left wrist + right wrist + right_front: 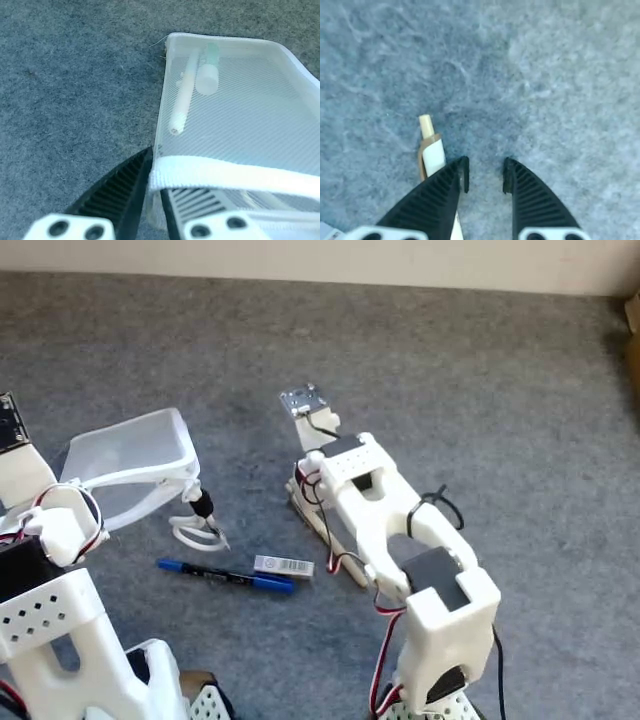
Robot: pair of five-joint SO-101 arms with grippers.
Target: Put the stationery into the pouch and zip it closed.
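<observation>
**Right arm: centre on the stick before closing**

Left jaws are clamped shut on the rim of the pouch (130, 455), holding it by the left edge of the worktop (480, 360) with the mouth gaping. A white pen (184, 95) and a capped tube (206, 75) are already inside.

Right jaws are part-open and empty, low over the worktop's middle. A tan-and-white stick (431, 147) lies just beside one jaw, outside the gap. Closing here would likely miss it or flick it.

My read is that the step in hand is picking up that stick:
- Shift sideways until the stick sits between the jaws.
- Cross it square and take it near mid-length.
- Seat lightly into the nap, then close.
- Feed it end-first into the pouch mouth while the left arm holds steady.

The blue pen (225, 577) and eraser (283, 565) lie nearer the front edge, just beside each other. A dark-tipped item with white loops (198, 520) sits just beside the pouch mouth; I can't tell what it is. The zip comes last.
</observation>
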